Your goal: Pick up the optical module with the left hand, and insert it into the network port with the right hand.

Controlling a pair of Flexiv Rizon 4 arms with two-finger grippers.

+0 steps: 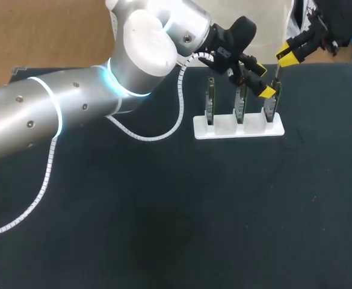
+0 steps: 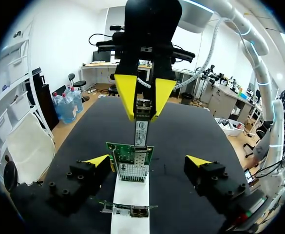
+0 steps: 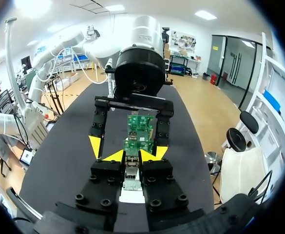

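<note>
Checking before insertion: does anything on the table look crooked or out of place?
Nothing stands out. The three cards stand upright in the white holder. The right gripper holds the optical module straight above the end card, with the left gripper open around that card.

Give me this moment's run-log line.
right gripper: shut on optical module | module: upright, lower end at top edge of network card | left gripper: open, flanking card | card: in white stand
</note>
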